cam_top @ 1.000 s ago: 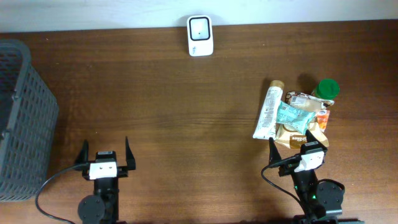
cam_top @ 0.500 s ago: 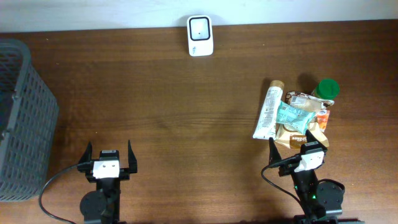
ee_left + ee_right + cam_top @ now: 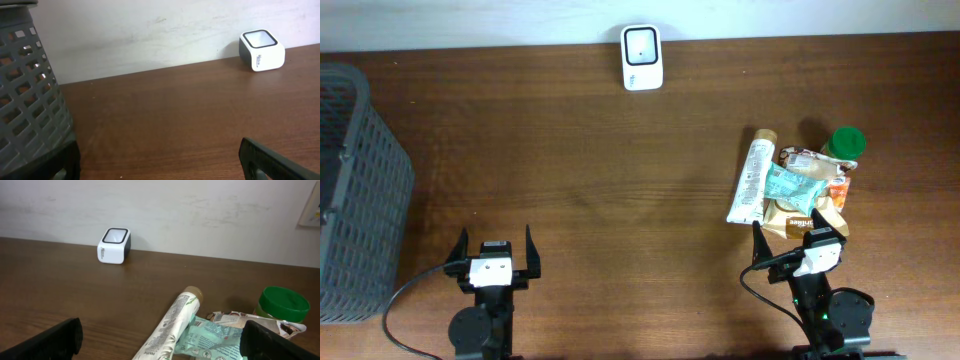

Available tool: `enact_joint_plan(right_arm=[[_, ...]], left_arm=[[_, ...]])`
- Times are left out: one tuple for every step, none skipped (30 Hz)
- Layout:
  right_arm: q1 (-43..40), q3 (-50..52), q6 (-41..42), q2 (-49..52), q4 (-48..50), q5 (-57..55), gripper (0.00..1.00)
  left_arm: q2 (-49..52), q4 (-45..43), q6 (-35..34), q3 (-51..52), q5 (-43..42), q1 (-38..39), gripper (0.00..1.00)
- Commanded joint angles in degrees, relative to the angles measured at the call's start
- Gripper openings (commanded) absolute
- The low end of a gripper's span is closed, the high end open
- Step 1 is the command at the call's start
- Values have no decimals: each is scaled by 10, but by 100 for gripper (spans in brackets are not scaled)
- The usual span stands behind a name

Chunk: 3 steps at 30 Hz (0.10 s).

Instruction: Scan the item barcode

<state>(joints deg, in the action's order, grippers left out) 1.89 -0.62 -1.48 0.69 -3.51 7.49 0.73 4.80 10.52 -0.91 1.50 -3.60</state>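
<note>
The white barcode scanner (image 3: 642, 57) stands at the table's far edge, also visible in the left wrist view (image 3: 261, 50) and the right wrist view (image 3: 114, 245). A pile of items lies at the right: a white tube (image 3: 750, 180) (image 3: 172, 325), a teal packet (image 3: 796, 186) (image 3: 220, 337) and a green-lidded jar (image 3: 846, 143) (image 3: 283, 304). My right gripper (image 3: 798, 232) (image 3: 165, 342) is open just in front of the pile, holding nothing. At the near left my left gripper (image 3: 493, 236) (image 3: 160, 165) is open over bare table.
A grey slatted basket (image 3: 355, 190) (image 3: 25, 90) stands at the left edge of the table, close to the left gripper's left side. Brown and orange wrappers (image 3: 825, 200) lie within the pile. A pale wall runs behind the scanner.
The left gripper has turned slightly and moved down a little. The right gripper and the items have not moved.
</note>
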Motion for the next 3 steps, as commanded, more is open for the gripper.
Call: enact_joint_plan(right_arm=[[4,3,4,-3,-4,-3,98],[4,3,4,-3,-4,-3,98],[4,3,4,-3,-4,-3,98]], left_arm=[[-4,0,9,4,-7,2,99],[-4,0,9,4,-7,2,99],[-4,0,9,4,-7,2,99]])
